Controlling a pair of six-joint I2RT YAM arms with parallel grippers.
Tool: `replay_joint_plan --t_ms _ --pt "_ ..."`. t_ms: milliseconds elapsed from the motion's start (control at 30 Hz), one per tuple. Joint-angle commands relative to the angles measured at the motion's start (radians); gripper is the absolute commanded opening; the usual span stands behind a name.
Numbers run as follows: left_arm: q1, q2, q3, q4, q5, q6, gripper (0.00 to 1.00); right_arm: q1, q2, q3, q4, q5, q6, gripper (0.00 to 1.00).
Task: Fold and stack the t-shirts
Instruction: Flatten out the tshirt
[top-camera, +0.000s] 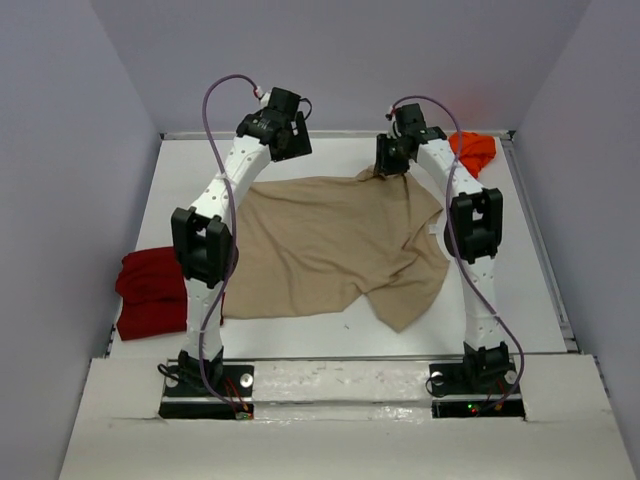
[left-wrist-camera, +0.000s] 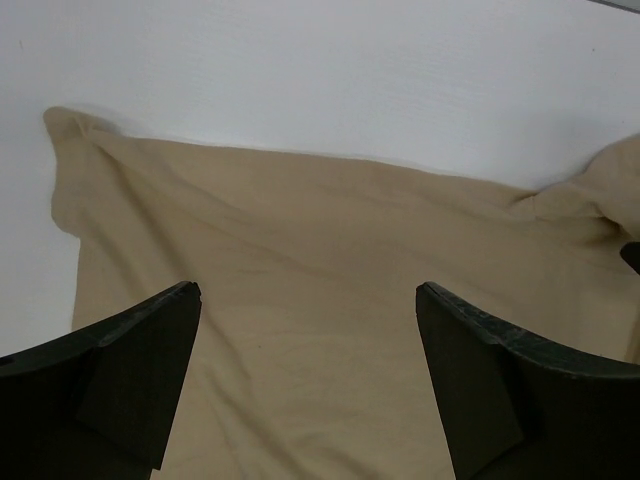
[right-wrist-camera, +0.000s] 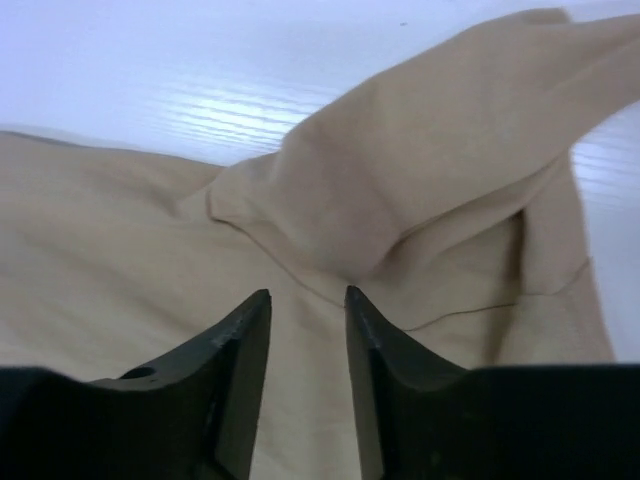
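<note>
From above, the left arm (top-camera: 205, 245) hides part of the crumpled dark red cloth shirt (top-camera: 145, 290), and the right arm (top-camera: 475, 230) covers part of the bright orange cloth shirt (top-camera: 472, 150). The large tan cloth shirt (right-wrist-camera: 420, 170) runs off both wrist views. We cannot tell whether the right fingers (right-wrist-camera: 235, 370) pinch it.

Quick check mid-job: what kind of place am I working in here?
Likely a lab test cell, not a home: a white table boxed in by plain grey walls, with the left arm and right arm bolted at its near edge.
</note>
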Motion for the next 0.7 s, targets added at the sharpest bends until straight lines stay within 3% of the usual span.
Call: replay_joint_plan --t_ms 0,367,500,667 --pt "0.004 -0.04 -0.028 -0.007 -0.038 0.026 0.99 0.043 -0.026 0.072 -0.038 -0.089 -0.014 0.49" --pt "-0.002 -0.034 -0.016 -0.007 -0.008 0.038 0.99 0.043 -0.035 0.064 -0.065 -0.013 -0.031 0.54" --pt "-0.008 -0.034 -0.04 -0.014 -0.007 0.044 0.99 0.043 -0.035 0.038 -0.06 0.057 -0.014 0.5" --pt "-0.011 -0.055 -0.137 0.009 0.039 0.033 0.99 0.043 -0.009 0.034 -0.057 0.073 -0.017 0.37"
